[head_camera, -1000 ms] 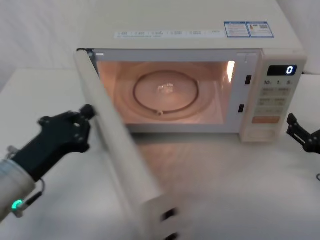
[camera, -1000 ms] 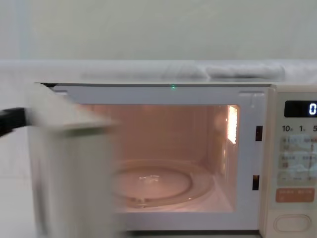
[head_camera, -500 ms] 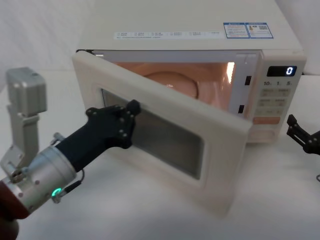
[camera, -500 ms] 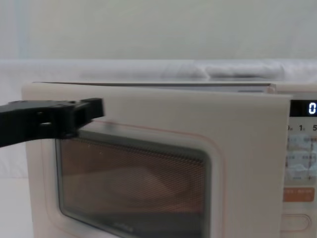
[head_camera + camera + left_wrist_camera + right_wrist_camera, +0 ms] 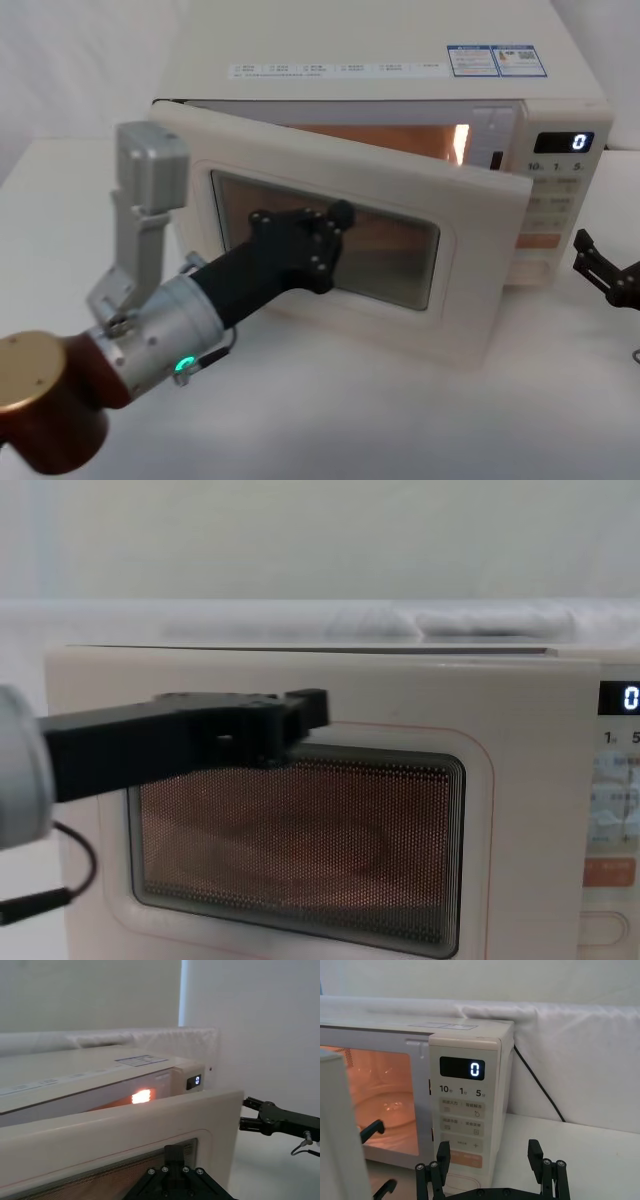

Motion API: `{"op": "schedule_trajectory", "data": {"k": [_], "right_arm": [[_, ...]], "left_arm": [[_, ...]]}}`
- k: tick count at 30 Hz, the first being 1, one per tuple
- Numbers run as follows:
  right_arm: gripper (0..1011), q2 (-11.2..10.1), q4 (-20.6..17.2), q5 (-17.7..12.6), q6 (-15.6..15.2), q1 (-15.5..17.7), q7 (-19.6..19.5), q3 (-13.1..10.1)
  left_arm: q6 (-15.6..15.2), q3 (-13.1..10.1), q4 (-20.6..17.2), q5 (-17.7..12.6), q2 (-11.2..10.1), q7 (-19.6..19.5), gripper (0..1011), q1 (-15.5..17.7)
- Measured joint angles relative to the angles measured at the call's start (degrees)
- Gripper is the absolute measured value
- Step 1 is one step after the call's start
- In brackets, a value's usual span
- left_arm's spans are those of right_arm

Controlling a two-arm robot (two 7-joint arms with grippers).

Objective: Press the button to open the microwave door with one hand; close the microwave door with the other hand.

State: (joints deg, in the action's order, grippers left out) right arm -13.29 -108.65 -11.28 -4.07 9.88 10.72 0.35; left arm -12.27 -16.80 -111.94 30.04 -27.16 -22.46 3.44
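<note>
Black and blocky, the left gripper [image 5: 338, 215] presses its tip against the outer face of the microwave door [image 5: 300, 180], right at the upper edge of the dark window [image 5: 330, 240]. Whether its jaws are parted or closed cannot be told; nothing is seen held between them. In the chest view the same gripper [image 5: 310, 710] lies across the door [image 5: 520, 810] from the left, its tip touching the panel just above the mesh window [image 5: 300, 860], inside the thin pink outline. The left wrist view shows the gripper [image 5: 174, 1152] flat against the door [image 5: 125, 1125].

Beyond that tip the door stands partly ajar: hinged at the left of the microwave [image 5: 380, 40], its free edge is swung out in front of the body, and an orange-lit gap shows above it, where the cavity lamp [image 5: 462, 140] glows. In the left wrist view the lamp [image 5: 141, 1096] shines over the door's top edge.

Further right sits the control panel with a lit "0" display [image 5: 563, 142] and an orange key [image 5: 538, 240]. The button [image 5: 608, 927], a wide cream oval, lies beneath the orange key, just past the door's free edge.

The right gripper [image 5: 605, 270] hovers well right of the door, near the panel, touching nothing. Its jaws [image 5: 490, 1172] are spread wide and empty, pointing at the panel's lower part.
</note>
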Motion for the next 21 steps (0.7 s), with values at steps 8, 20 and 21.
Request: {"op": "schedule_trajectory", "data": {"k": [8,20,21], "right_arm": [[1002,0.0,0.0,0.0,0.0,0.0,0.0,0.0],[1002,0.0,0.0,0.0,0.0,0.0,0.0,0.0],[1002,0.0,0.0,0.0,0.0,0.0,0.0,0.0]], "left_arm": [[-0.2,-3.8,3.2,-0.1,1.0,-0.2,0,4.4],[-0.5,-9.2,7.5,0.1,2.5,-0.7,0,10.6],[-0.5,-9.5,7.8,0.2,2.6,-0.8,0,11.0]]}}
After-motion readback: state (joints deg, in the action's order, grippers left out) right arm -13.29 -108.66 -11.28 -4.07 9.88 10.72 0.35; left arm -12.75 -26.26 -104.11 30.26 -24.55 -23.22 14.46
